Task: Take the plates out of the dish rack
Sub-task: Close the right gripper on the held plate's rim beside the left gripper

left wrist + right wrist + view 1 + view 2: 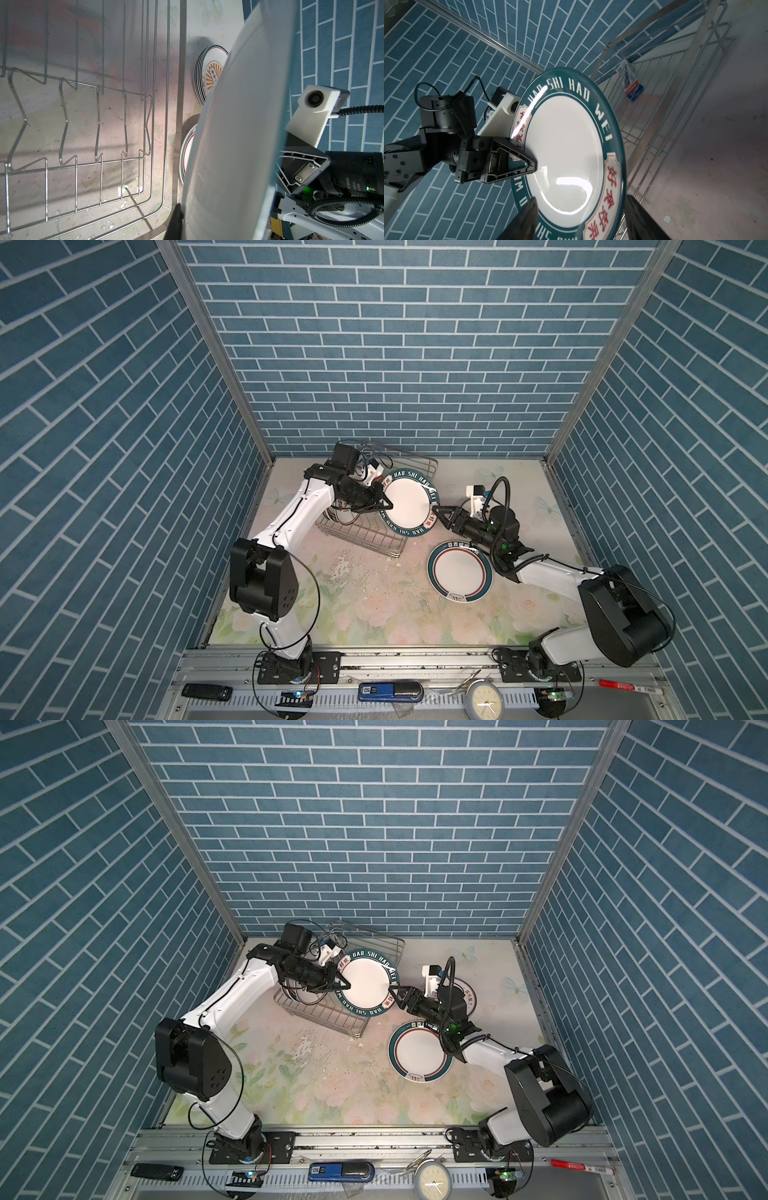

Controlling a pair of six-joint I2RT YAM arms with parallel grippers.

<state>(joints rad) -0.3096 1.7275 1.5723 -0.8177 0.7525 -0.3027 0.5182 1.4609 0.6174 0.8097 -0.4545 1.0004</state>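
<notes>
- Jaws of the left gripper (385, 506) are pinching the left rim of the lifted plate (409, 502), with one finger lying on its white face. Jaws of the right gripper (437, 512) are standing apart and straddling the opposite rim, a finger on each side. As far as the right wrist view shows, they are not yet clamping.
- The bench (374, 605) is carrying the rack toward the back left and the unloaded plates toward the right.
- The dish rack (365, 539) is sitting skewed on the bench, and the dividers showing in the left wrist view are standing empty.
- The lifted plate is hanging in the air over the rack's near right corner, clear of the wires. Being round, it is offering no long axis. Its face is pointing toward the front and up, steeply tilted, and the line between the two grippers is running across its full width.
- It is looking stiff, glossy and probably brittle and slippery. Taking it by the teal rim, deep enough to reach the flat band, is seeming the safest hold, while a shallow pinch is risking a slip.
- A single plate (459, 572) is lying face up on the bench, and a stack of plates (209, 70) is resting farther back.
</notes>
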